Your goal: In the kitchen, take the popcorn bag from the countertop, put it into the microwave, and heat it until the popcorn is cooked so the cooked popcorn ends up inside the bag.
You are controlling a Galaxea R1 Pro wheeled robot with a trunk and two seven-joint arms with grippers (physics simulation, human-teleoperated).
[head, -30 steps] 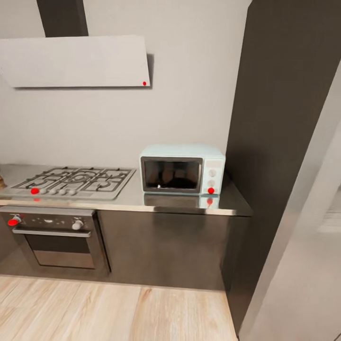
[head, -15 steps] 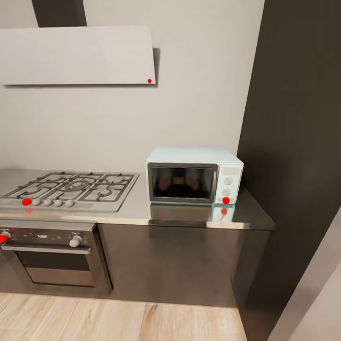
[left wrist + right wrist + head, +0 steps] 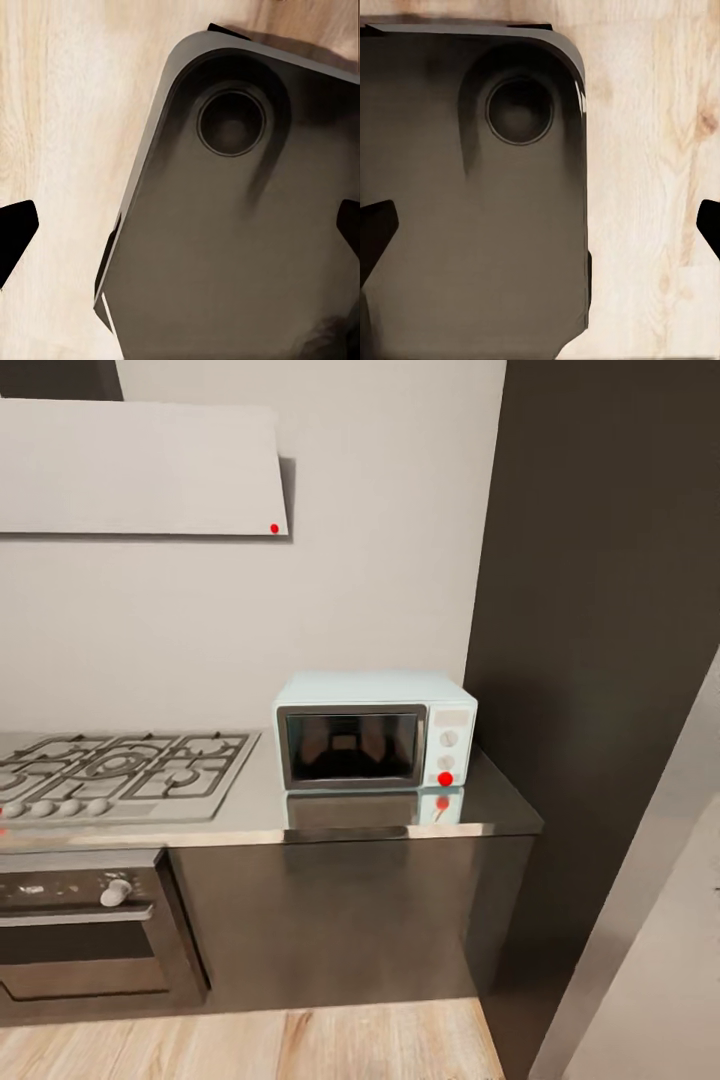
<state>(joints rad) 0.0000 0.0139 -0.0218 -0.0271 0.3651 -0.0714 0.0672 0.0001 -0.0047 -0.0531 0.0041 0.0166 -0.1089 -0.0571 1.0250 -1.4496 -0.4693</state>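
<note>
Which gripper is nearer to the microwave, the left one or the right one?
Cannot tell. The left gripper and the right gripper both hang open over the robot's dark base and the wood floor, apart from the microwave on the countertop.

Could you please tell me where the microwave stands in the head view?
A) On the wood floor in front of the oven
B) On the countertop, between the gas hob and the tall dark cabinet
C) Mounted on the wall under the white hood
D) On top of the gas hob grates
B: the microwave stands on the countertop, with the gas hob on one side and the tall dark cabinet on the other.
</note>
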